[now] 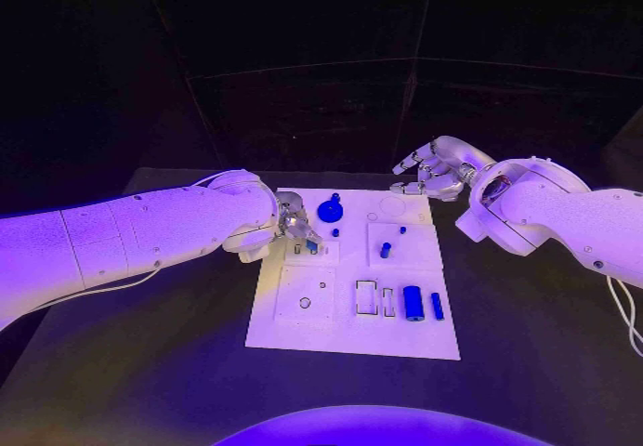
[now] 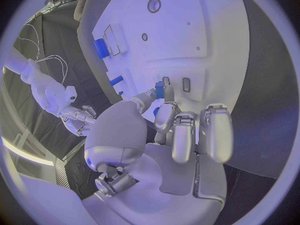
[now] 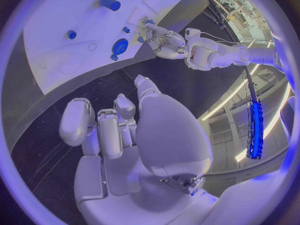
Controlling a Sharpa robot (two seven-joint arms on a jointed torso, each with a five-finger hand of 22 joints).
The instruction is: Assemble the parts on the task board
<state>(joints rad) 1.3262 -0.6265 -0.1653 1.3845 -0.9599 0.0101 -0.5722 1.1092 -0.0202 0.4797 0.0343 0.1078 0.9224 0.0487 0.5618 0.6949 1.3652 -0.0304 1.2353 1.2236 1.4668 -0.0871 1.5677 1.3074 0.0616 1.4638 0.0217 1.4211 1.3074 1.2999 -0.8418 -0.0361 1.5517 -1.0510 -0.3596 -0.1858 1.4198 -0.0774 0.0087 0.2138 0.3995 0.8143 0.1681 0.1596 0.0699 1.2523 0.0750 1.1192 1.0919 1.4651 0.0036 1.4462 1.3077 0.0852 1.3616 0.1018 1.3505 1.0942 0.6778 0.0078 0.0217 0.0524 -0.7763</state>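
The left hand [image 1: 287, 230] sits over the board [image 1: 351, 334] at its 10 o'clock, thumb and fingertip pinching a small blue part [image 2: 159, 90] over the plate. The right hand [image 1: 431, 170] hovers off the board's 1 o'clock corner, fingers loosely curled and apart, holding nothing. A blue knob [image 1: 330, 210] stands at 12 o'clock; a cylinder [image 1: 414, 303] lies at 4 o'clock.

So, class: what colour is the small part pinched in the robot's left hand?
Blue. The small part in the left hand shows best in the left wrist view.
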